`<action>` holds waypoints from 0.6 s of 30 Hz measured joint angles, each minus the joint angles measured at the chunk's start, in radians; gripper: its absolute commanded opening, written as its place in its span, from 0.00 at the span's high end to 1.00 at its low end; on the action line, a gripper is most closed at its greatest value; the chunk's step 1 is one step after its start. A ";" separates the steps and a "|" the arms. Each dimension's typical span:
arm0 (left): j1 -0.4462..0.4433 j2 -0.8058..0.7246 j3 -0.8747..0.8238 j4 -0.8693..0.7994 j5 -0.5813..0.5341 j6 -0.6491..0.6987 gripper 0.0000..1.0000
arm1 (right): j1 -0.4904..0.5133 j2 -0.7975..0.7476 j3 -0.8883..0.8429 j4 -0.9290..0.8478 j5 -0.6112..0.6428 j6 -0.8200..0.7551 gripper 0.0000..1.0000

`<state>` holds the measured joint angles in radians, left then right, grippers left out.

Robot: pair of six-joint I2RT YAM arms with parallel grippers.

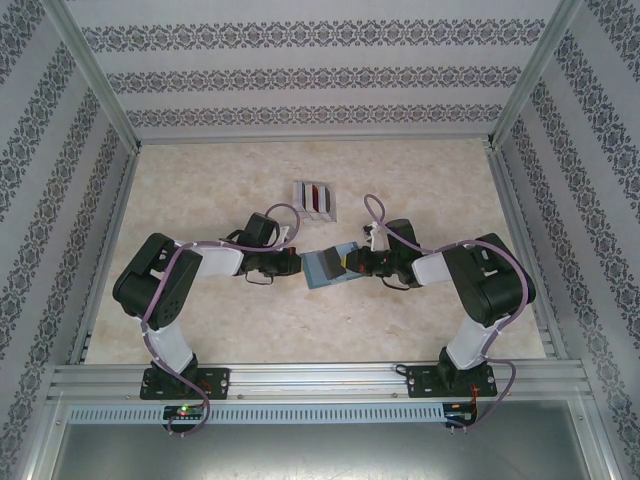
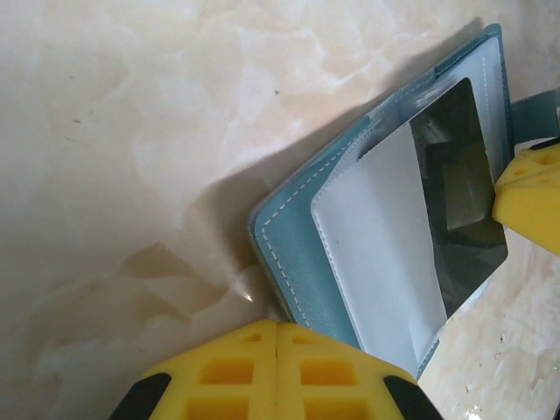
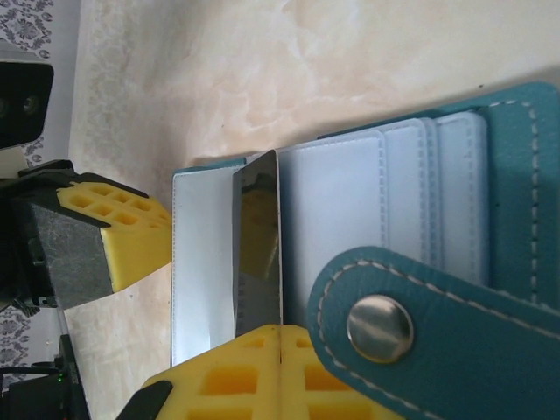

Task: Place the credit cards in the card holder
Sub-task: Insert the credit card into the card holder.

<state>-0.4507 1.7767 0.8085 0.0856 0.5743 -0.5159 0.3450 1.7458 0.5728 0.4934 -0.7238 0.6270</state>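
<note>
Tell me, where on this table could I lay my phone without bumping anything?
Bare table lies outside the left arm, outside the right arm, between the rack and the back wall, and in front between the bases. Crowded: the middle, where left gripper and right gripper meet the card holder.

**Robotics lab bench behind papered walls**

A robot test cell in a laboratory. The left arm (image 1: 165, 290) and right arm (image 1: 485, 285), both white and black, are bolted side by side to an aluminium rail (image 1: 320, 378) at the near edge of a marble-patterned table (image 1: 430, 180). Aluminium posts (image 1: 95, 78) frame wall panels (image 1: 320, 75) papered in grey damask stripes. Lilac cables (image 1: 375, 205) loop along the arms, and a slotted cable duct (image 1: 320, 412) runs beneath the rail.
</note>
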 measured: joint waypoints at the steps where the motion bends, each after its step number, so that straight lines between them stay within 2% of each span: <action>1: -0.001 0.000 0.004 -0.008 -0.007 -0.002 1.00 | 0.000 0.000 -0.003 0.004 0.000 0.003 1.00; 11: -0.008 0.000 0.019 -0.037 -0.029 -0.019 1.00 | 0.001 -0.006 -0.024 0.032 0.000 0.039 1.00; 18: -0.008 0.002 0.019 -0.037 -0.029 -0.039 1.00 | 0.036 0.016 -0.024 0.088 -0.002 0.097 0.98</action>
<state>-0.4583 1.7782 0.8276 0.0486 0.5453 -0.5549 0.3813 1.7622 0.5488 0.5812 -0.7261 0.7238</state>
